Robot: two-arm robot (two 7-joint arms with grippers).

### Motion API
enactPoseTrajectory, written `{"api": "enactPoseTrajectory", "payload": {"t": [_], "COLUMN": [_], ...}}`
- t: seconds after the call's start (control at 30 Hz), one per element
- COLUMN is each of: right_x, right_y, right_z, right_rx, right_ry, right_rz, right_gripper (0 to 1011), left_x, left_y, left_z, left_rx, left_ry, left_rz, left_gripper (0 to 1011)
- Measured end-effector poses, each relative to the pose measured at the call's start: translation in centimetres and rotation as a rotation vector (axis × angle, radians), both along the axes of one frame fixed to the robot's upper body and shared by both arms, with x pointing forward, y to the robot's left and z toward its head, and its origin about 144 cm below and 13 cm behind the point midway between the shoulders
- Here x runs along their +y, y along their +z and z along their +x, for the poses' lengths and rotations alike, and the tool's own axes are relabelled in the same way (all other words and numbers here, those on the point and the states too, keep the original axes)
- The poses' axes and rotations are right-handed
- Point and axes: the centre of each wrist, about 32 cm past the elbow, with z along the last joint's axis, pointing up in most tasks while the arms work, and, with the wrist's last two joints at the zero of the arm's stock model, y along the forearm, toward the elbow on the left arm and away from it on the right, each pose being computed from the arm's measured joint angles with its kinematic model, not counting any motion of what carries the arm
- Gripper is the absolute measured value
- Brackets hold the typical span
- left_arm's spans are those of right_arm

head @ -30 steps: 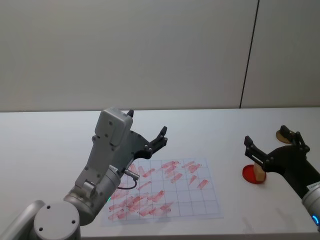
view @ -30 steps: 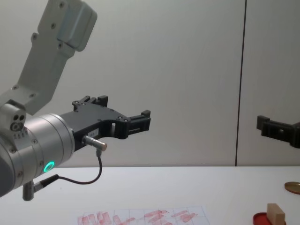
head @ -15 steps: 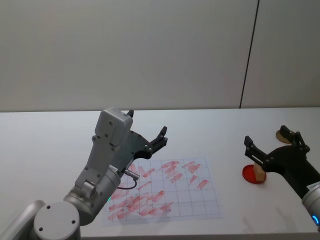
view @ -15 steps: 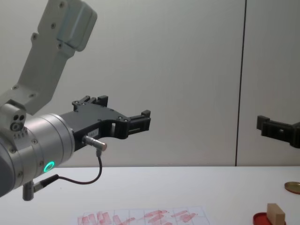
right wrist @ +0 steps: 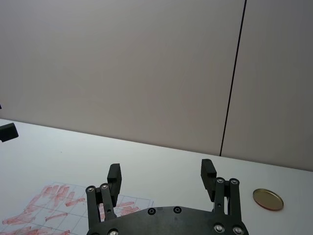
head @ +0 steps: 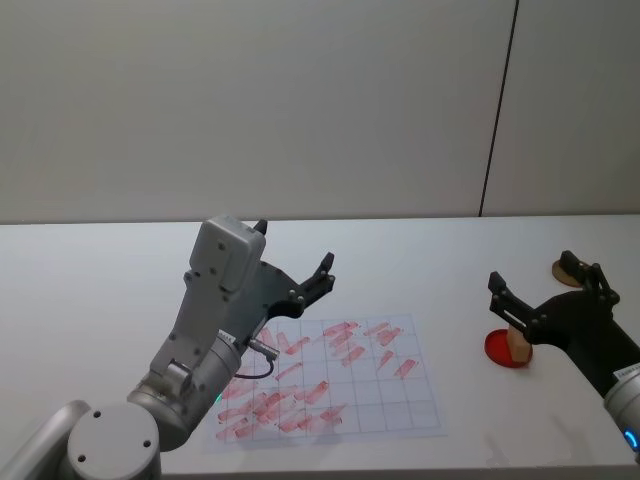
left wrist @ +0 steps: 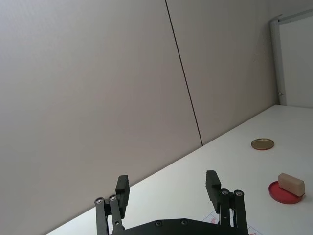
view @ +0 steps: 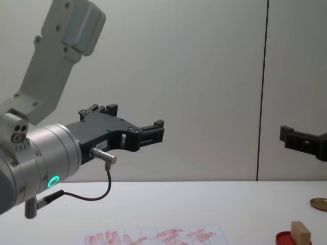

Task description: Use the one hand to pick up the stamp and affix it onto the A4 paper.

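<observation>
Small light-tan wooden stamp block (head: 517,343) stood on flat red round ink pad (head: 497,350), presumably to take ink. My right jaws hung wide above that pad, poised to descend. White gridded A4 paper (head: 410,410) lay left of pad; left jaws idled wide, farther left.

Left gripper (head: 295,247) and right gripper (head: 530,271) hover raised (fingers spread).

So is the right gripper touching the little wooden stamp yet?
Apart. The chest view shows the right gripper hanging in the air well above the stamp, which sits on the red ink pad.
</observation>
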Motion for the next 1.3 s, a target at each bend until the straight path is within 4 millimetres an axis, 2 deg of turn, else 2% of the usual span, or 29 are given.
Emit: {"api": "enactPoseTrajectory", "payload": {"t": [0.47, 0.87, 1.3], "right_x": [-0.1, -0.3, -0.5], "right_y": [0.0, -0.5, -1.9], "right_z": [0.4, 3.6, 6.8], "right_rx": [0.002, 0.065, 0.190], "right_ry": [-0.002, -0.039, -0.108], "right_rz": [-0.001, -0.013, -0.015], "right_gripper": [1001, 1001, 1001], "left_x": [0.0, 0.0, 0.0], "left_y": [0.0, 0.0, 0.0], "left_z": [0.0, 0.0, 0.0], "left_rx": [0.000, 0.000, 0.000], "left_ry": [0.000, 0.000, 0.000], "left_rz": [0.000, 0.000, 0.000], "left_gripper": [993, 993, 993]}}
